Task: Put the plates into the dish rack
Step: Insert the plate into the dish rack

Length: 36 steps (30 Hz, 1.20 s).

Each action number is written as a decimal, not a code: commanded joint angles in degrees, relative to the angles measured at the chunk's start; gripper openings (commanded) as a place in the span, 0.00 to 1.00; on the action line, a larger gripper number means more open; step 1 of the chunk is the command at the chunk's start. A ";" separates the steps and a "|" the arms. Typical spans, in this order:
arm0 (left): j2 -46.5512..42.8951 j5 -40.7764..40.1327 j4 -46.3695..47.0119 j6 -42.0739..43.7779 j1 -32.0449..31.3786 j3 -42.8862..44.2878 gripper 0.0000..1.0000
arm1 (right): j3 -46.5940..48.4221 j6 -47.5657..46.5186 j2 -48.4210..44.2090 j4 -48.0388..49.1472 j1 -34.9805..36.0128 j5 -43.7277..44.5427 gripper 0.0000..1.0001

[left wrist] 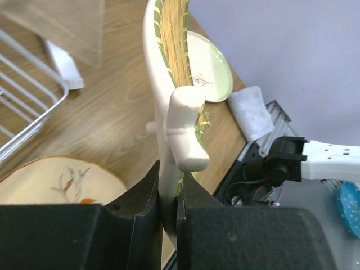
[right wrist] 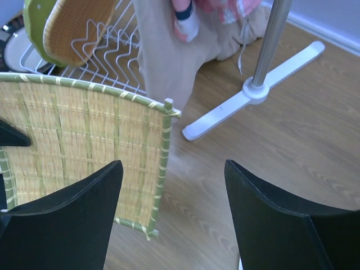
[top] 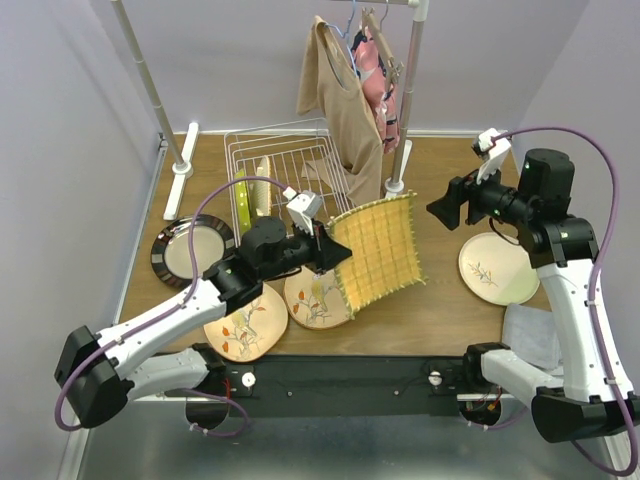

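My left gripper [top: 328, 250] is shut on the edge of the yellow woven-look square plate [top: 380, 250] and holds it tilted up above the table; its jaws clamp the rim in the left wrist view [left wrist: 169, 194]. My right gripper [top: 447, 210] is open and empty, just right of that plate [right wrist: 73, 135]. The white wire dish rack [top: 290, 165] holds a lime plate [top: 242, 198] and an orange woven plate [top: 262, 185] upright. Two peach bird plates [top: 245, 328] [top: 315, 300], a dark-rimmed beige plate [top: 192, 250] and a cream-green plate [top: 497, 268] lie on the table.
A white clothes-rail stand with hanging garments [top: 345, 90] stands behind the rack, and its foot [top: 398, 170] rests on the table beside it. A folded grey cloth [top: 530, 335] lies at the near right corner.
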 commanded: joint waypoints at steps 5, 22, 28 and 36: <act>-6.74 -1.59 -10.20 5.88 2.85 5.49 0.00 | 4.58 1.97 2.85 3.88 -0.47 5.59 0.81; -11.14 -4.67 -20.59 8.70 6.45 12.79 0.00 | -1.39 5.76 6.54 12.15 -4.86 9.48 0.84; -10.87 -5.90 -22.26 8.70 7.33 14.99 0.00 | -5.08 5.85 7.51 14.61 -6.97 5.61 0.84; -9.82 -9.85 -27.78 8.08 8.39 20.70 0.00 | -9.65 5.15 7.51 17.86 -8.64 3.85 0.84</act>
